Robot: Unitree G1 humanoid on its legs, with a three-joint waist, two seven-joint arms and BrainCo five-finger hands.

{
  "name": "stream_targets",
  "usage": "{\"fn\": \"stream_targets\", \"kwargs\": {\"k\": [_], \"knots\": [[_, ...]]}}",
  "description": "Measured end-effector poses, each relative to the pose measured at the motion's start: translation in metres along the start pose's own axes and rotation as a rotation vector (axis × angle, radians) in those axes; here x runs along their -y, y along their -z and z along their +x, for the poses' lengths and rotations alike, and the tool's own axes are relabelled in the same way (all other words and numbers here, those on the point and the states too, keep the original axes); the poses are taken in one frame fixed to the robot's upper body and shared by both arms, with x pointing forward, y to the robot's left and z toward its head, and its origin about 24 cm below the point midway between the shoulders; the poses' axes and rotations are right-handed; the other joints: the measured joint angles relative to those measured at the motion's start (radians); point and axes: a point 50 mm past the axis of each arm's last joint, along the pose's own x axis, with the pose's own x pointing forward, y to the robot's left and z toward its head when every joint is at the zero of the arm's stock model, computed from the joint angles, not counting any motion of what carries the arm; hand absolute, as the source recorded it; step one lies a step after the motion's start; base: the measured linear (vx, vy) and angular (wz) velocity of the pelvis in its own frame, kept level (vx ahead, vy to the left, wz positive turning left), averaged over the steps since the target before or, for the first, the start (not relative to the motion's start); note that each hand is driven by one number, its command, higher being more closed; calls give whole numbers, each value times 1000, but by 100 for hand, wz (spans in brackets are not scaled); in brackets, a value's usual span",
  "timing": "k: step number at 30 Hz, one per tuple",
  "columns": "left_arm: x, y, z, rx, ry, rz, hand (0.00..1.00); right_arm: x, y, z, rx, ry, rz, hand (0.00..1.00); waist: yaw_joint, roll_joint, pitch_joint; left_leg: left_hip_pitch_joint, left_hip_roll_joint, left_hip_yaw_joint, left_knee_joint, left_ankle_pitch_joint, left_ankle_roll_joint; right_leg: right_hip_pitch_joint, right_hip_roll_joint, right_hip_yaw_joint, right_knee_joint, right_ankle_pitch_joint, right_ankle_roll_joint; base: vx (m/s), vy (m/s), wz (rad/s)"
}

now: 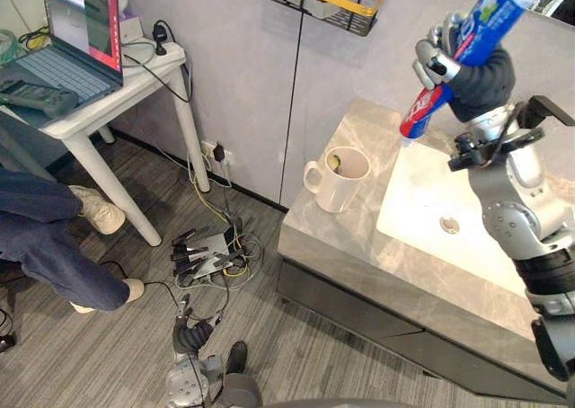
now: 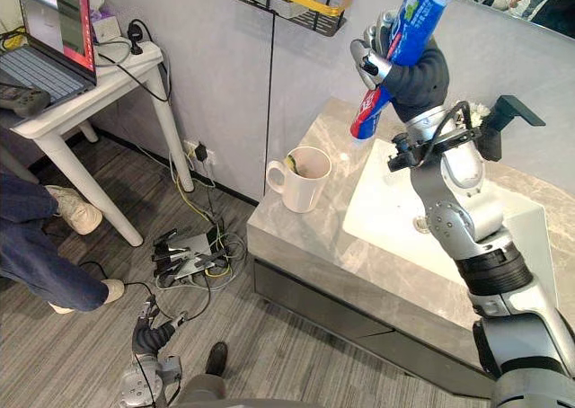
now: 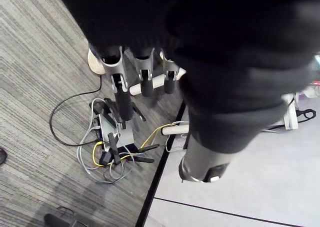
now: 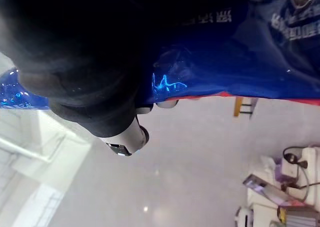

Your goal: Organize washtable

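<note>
Blue toothpaste tube [image 1: 492, 11] being clenched in right hand [image 1: 437, 65], raised above the counter [image 1: 332, 246].
One tube, one white mug [image 1: 341, 181] sitting on counter beside sink [image 1: 422, 201]; left hand [image 3: 121, 87] hanging low, fingers relaxed straight.

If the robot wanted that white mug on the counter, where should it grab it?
Probably by the handle, coming from the robot's left: the mug stands upright with its handle sticking out that way, away from the sink.

Mug [image 1: 340, 180] blocks counter [image 1: 359, 255] left end; sink [image 1: 422, 197] prob. free.
</note>
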Motion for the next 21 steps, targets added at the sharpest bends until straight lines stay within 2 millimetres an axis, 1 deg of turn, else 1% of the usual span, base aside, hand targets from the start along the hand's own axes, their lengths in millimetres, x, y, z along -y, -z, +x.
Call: {"fn": "stream_targets", "kwargs": {"k": [1, 6, 10, 12, 16, 18, 19, 21], "knots": [[0, 6, 2, -26, 6, 16, 0, -2, 3, 4, -1, 7, 16, 100, 0, 0, 0, -7, 1, 0, 0, 2, 0, -10, 2, 1, -2, 1, -1, 0, 0, 0], [1, 22, 6, -106, -3, 30, 0, -10, 2, 16, 19, 17, 29, 100, 3, -6, 2, -27, 16, -7, 0, 8, -5, -14, 22, -3, -22, 12, -10, -2, -6, 0], [1, 39, 5, -189, -8, 26, 0, -12, 0, 19, 35, 20, 27, 100, 5, -7, 2, -28, 23, -9, 0, 10, -6, -15, 30, -3, -23, 12, -10, -6, -8, 0], [-1, 45, 4, -221, -18, 22, 0, -12, 0, 19, 35, 18, 22, 100, 1, -9, 4, -32, 27, -12, 0, 11, -8, -17, 34, -3, -23, 12, -10, -36, -13, 0], [-5, 48, 8, -239, -29, 30, 0, -13, 1, 18, 28, 13, 19, 100, 0, -21, 10, -39, 31, -23, 0, 12, -9, -25, 40, -9, -23, 11, -12, -43, -20, 4], [-8, 45, 11, -229, -32, 41, 0, -15, 6, 16, 7, 1, 16, 100, -1, -36, 18, -48, 30, -29, 0, 14, -11, -31, 40, -13, -22, 10, -13, -4, -9, 7], [-8, 45, 13, -229, -32, 44, 0, -15, 7, 15, 1, 0, 16, 100, -1, -39, 20, -51, 29, -33, 0, 15, -10, -32, 40, -16, -22, 10, -13, 0, -3, 10], [-10, 42, 16, -218, -33, 48, 0, -14, 16, 9, -31, -10, 19, 100, 1, -55, 31, -56, 27, -42, 0, 17, -11, -31, 39, -24, -22, 10, -13, 5, -2, 13]]}}
